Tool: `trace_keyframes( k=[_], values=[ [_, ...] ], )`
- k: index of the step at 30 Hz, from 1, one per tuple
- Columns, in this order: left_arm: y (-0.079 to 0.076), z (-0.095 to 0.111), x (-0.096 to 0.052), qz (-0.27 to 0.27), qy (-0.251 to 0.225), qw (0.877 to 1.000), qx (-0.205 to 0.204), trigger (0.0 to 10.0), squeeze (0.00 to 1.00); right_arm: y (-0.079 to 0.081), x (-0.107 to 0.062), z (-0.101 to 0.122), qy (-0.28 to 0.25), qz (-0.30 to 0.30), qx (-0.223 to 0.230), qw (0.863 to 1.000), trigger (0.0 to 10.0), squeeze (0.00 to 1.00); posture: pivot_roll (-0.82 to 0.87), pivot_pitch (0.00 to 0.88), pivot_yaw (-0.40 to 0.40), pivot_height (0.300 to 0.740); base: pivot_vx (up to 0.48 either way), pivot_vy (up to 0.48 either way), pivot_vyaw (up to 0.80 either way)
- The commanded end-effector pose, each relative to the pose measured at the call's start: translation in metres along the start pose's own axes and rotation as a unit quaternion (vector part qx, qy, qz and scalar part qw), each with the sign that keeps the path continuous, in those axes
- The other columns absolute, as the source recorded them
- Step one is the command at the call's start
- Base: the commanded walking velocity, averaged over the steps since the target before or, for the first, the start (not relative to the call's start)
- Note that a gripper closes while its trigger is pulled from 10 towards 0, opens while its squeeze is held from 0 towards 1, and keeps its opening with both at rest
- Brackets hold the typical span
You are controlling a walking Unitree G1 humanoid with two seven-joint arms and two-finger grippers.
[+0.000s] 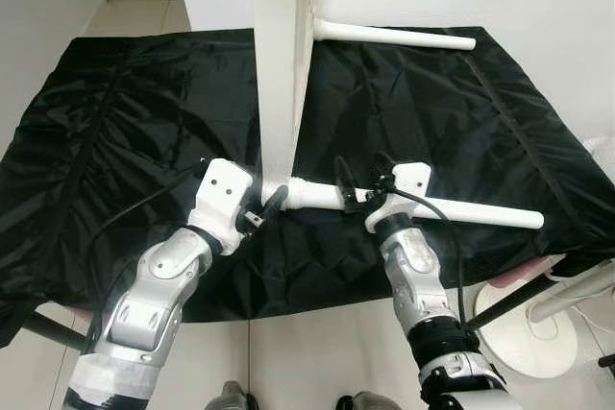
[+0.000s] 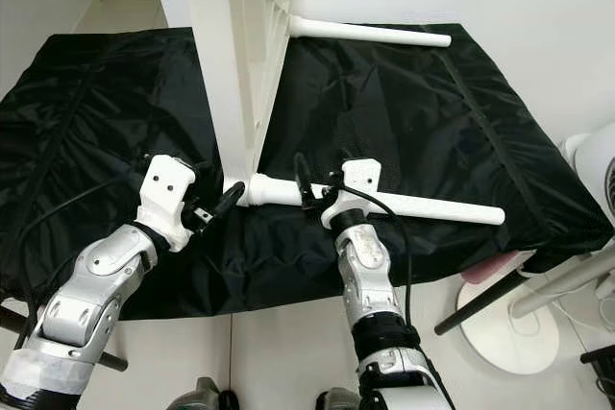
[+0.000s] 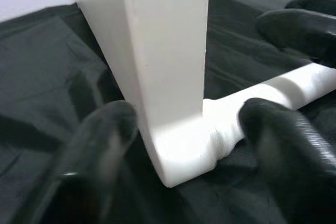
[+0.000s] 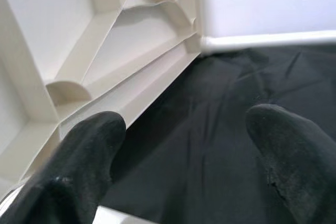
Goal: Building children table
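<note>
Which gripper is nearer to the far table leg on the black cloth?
The right gripper: it is open above the near leg, closer to the far table leg. The left gripper sits at the tabletop's corner.

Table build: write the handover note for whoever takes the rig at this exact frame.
Left gripper: open, fingers either side of the tabletop's lower corner, at the near leg's joint.
Right gripper: open above the near leg; the wrist view shows a gap between its fingers, so it is not gripping the leg.
Tabletop: stands on edge on the black sheet, ribbed underside to the robot's right.
Far leg: sticks out sideways from the underside.
Near leg: lies along the sheet, its end at the lower corner socket.
Done: two legs appear to be in sockets.
Left: check that the near leg is seated; other legs unknown.
</note>
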State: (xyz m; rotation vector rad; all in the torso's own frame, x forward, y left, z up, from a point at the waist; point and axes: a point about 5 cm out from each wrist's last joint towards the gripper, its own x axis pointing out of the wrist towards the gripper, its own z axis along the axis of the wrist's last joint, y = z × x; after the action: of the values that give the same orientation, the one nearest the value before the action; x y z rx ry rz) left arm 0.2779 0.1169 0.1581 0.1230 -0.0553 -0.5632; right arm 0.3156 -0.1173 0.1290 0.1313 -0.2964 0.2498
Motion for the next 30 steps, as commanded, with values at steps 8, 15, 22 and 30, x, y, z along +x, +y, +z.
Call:
trace_keyframes(
  k=[8, 15, 22, 30],
  values=[
    [0.006, 0.003, 0.003, 0.068, 0.019, 0.997, -0.029, 10.0, 0.00, -0.015, -0.018, 0.014, -0.013, -0.046, -0.023, 0.999, 10.0, 0.00, -0.04, 0.047, 0.014, 0.740, 0.000, 0.000, 0.00],
    [0.005, 0.002, 0.009, 0.099, 0.039, 0.993, -0.050, 10.0, 0.00, -0.017, -0.024, 0.019, -0.015, -0.052, -0.040, 0.998, 10.0, 0.00, -0.04, 0.044, 0.011, 0.740, 0.000, 0.000, 0.00],
    [0.010, -0.002, 0.017, 0.131, 0.054, 0.989, -0.050, 10.0, 0.00, -0.017, -0.032, 0.018, 0.000, -0.052, -0.043, 0.998, 10.0, 0.00, -0.05, 0.040, 0.008, 0.740, 0.000, 0.000, 0.00],
    [0.005, 0.009, 0.028, 0.103, 0.034, 0.992, -0.060, 10.0, 0.00, -0.018, -0.035, 0.019, 0.007, -0.055, -0.054, 0.997, 10.0, 0.00, -0.07, 0.029, 0.008, 0.740, 0.000, 0.000, 0.00]
  ],
)
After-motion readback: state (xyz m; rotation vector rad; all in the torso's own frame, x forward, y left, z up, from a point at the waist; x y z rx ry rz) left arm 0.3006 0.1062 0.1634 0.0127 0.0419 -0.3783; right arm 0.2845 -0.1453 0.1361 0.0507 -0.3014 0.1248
